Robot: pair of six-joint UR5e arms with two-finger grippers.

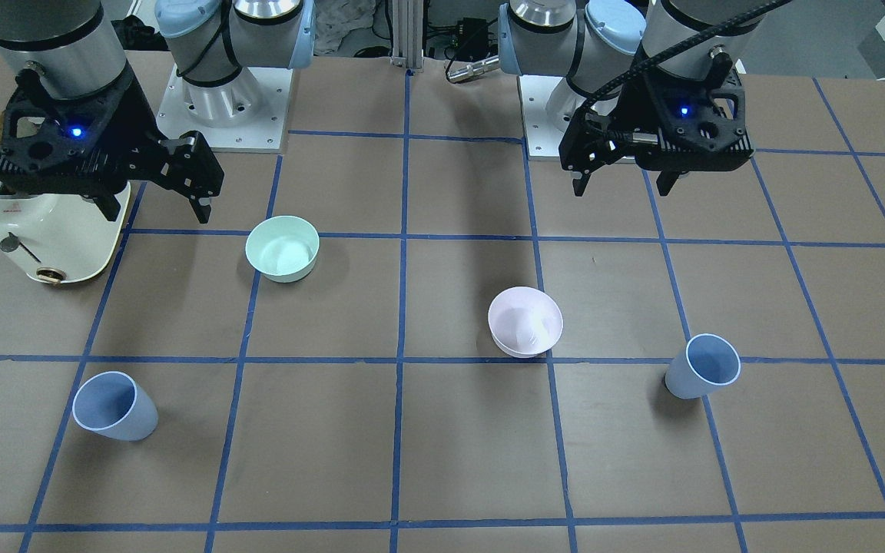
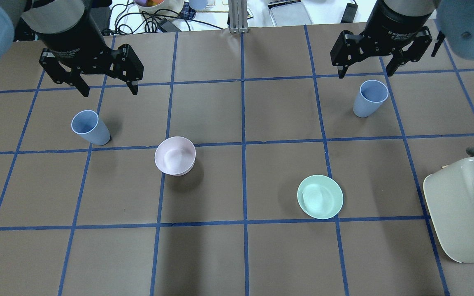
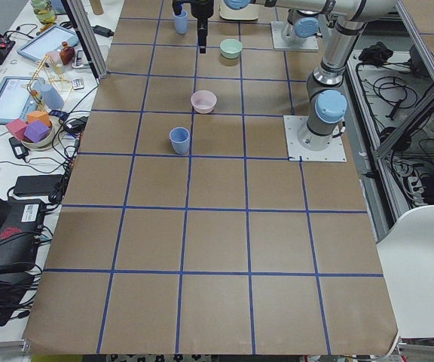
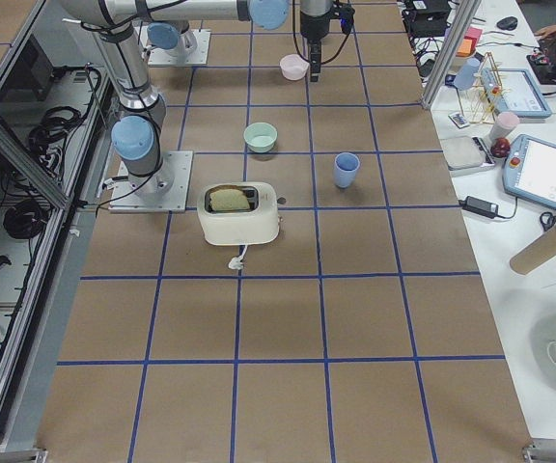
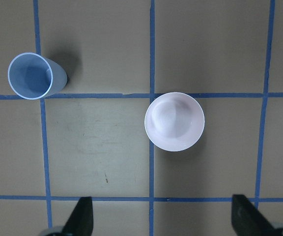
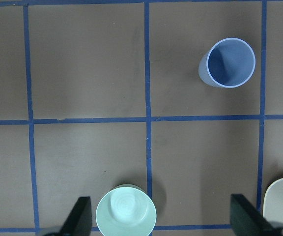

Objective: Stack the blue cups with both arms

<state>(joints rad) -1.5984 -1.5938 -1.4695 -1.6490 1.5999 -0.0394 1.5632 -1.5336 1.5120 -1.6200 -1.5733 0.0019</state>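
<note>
Two pale blue cups stand upright and far apart on the brown table. One cup [image 2: 90, 127] [image 1: 702, 366] [image 5: 36, 76] is on my left side, the other cup [image 2: 369, 98] [image 1: 114, 405] [image 6: 228, 63] on my right side. My left gripper [image 2: 108, 88] [image 1: 623, 188] hangs open and empty above the table, apart from the left cup. My right gripper [image 2: 364, 75] [image 1: 157, 213] hangs open and empty high above the table near the right cup. Neither touches a cup.
A pale pink bowl [image 2: 175, 155] [image 5: 174, 121] sits left of centre and a mint-green bowl [image 2: 320, 196] [image 6: 126, 211] right of centre. A cream toaster [image 2: 463, 209] [image 4: 239, 212] holding a slice stands at the right edge. Blue tape lines grid the table.
</note>
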